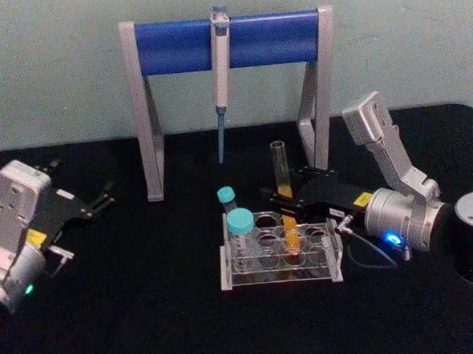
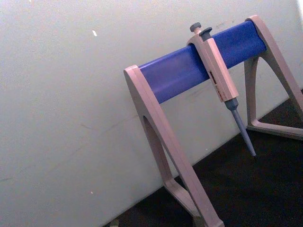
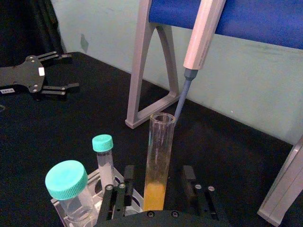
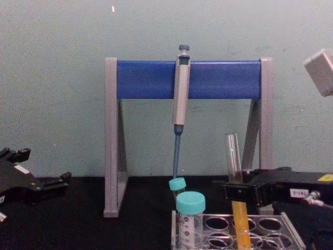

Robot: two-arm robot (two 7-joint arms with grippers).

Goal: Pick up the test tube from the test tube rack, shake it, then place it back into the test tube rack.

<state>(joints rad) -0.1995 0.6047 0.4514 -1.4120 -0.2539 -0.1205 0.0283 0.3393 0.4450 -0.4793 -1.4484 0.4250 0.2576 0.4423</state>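
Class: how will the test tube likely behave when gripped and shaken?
Probably slippery and fragile: the test tube looks like smooth clear glass. Open-topped with orange liquid low down, it may spill if shaken roughly. Tall and slim, it would likely tip outside the rack.

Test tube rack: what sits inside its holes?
The test tube, orange liquid low down, a wide teal-capped vial and a slimmer one stand in the test tube rack. The open right pincer brackets the tube, covering part of its middle.
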